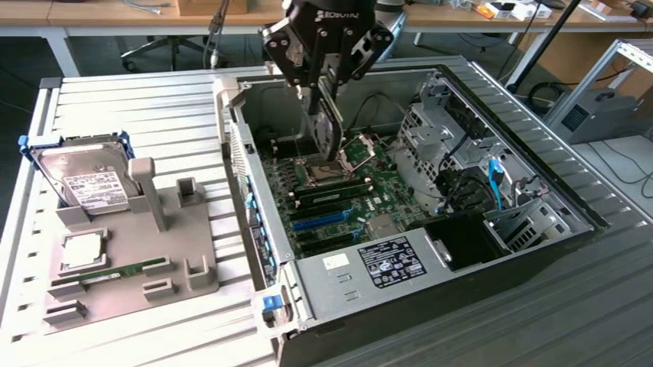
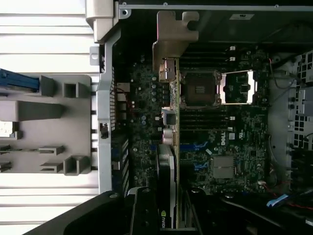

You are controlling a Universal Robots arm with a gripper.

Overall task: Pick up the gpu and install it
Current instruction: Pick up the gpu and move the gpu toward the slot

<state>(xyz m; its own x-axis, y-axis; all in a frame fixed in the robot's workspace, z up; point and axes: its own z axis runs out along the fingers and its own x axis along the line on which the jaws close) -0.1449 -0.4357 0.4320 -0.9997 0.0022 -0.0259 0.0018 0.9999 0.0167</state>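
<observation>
— In what state was the claw [image 1: 323, 90]?

— It was closed on the graphics card [image 1: 329, 130]. Its two fingers pressed the flat faces of the card near the upper edge. The card hung straight down from them, standing on edge.

— And where was the card, with respect to the computer case [image 1: 316, 294]?

— It was in the open side of the case, above the main board [image 1: 352, 195] that lay on the floor of the case. I could not tell whether the lower edge of the card touched the board.

— What did the wrist view show?

— It showed the card edge-on. Its metal end bracket [image 2: 172, 34] was near one wall of the case, and the open processor socket [image 2: 200, 88] on the board was just beside the card.

— Was there more inside the case?

— Yes. Blue slots [image 1: 324, 220] lay on the same board, between the socket and a labelled box [image 1: 388, 264] at one end of the case.

— And outside the case?

— A grey holder [image 1: 122, 245] stood just beside the case, at the exterior view's left of it, on a slatted table [image 1: 133, 99]. A hard drive [image 1: 87, 183] leaned in the holder, and a green memory stick [image 1: 118, 271] stood on its long edge in it. Both were well apart from the case.
</observation>
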